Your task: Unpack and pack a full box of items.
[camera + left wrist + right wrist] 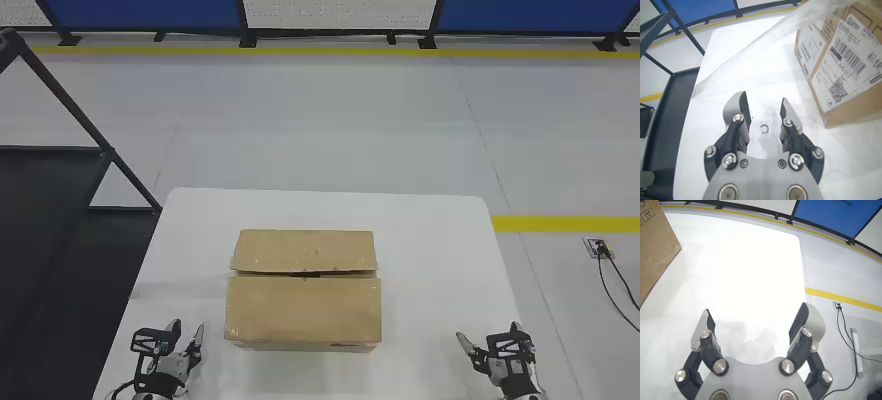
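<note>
Both pairs of jaws stood apart, with nothing between them. On the left gripper (763, 98) the ribbed black pads (745, 109) faced each other across bare white table (430, 260), and a small C-shaped metal clip (765, 129) lay on the surface just behind the fingertips. The right gripper (755, 308) was spread wider, also over bare tabletop.

Seen from above, the left gripper (187, 332) hung at about 8 o'clock from the cardboard box (303, 290) and the right gripper (490, 340) at about 4 o'clock. Both were near the table's near edge and clear of the box, the right one farther from it.

This box sat near the middle of the table with its top flaps folded down. White printed labels (846, 62) covered the side that faced the left gripper, and a strip of clear plastic film (753, 47) ran slantwise from the box's upper edge. A plain brown side (653, 247) faced the right gripper.

Off the table, a black metal rack (50, 200) stood at 9 o'clock. A yellow floor line (565, 224) and a floor socket with a black cable (600, 248) lay at 3 o'clock.
</note>
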Tool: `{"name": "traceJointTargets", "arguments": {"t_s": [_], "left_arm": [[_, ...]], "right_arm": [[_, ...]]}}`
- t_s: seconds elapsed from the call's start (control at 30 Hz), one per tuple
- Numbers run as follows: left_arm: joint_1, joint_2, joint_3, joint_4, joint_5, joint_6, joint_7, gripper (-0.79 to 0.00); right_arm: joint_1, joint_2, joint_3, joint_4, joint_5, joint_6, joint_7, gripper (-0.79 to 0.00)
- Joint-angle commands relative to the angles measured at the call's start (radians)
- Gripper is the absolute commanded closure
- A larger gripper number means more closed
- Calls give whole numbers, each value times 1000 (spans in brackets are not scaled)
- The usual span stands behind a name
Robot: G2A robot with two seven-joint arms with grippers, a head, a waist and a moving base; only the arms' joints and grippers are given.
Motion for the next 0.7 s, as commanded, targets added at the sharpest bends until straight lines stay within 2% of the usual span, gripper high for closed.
{"name": "traceJointTargets", "arguments": {"t_s": [0.0,0.1,0.13,0.27,0.43,0.53,0.67], "left_arm": [[0,0,0,0,0,0,0,-395],[0,0,0,0,0,0,0,-400],[0,0,0,0,0,0,0,-785],[-3,-2,-12,6,-54,-35,15,-785],[27,-2,-56,-45,-88,-60,59,-785],[56,1,-99,-83,-122,-118,96,-785],[94,6,-163,-122,-191,-228,130,-785]], "right_arm": [[0,0,0,0,0,0,0,-785],[0,0,0,0,0,0,0,-784],[1,0,-1,0,2,-3,-1,-785],[1,-1,0,-46,62,-84,-19,-785],[-7,3,14,-164,134,-209,40,-785],[9,7,28,-212,274,-320,128,-785],[47,11,40,-257,474,-390,275,-785]]}}
